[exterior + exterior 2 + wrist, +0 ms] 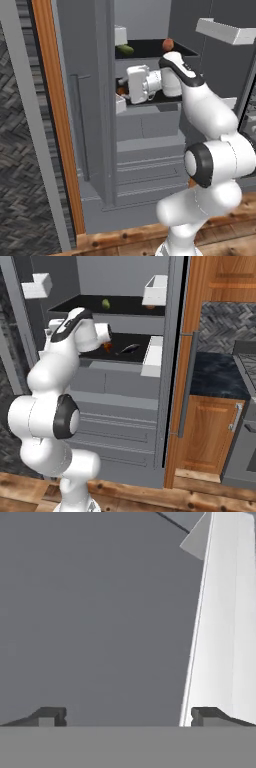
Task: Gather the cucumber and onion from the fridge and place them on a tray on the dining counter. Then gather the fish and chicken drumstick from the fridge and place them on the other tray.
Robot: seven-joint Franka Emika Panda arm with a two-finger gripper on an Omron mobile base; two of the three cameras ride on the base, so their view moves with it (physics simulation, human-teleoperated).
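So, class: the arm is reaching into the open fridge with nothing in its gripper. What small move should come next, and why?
Probably push the hand left against the half-open fridge door to swing it wider. The gripper is open and empty, facing grey wall and a white door bin, while the cucumber and onion lie a shelf higher in the fridge.

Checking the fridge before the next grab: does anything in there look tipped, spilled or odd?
Nothing stands out. The cucumber and onion sit on the upper shelf of the fridge, the fish on the shelf below. No spills. The claw is open, holding nothing.

White door bin (pixel 225 622) crowds the tool (pixel 129 716); leftward lies open.
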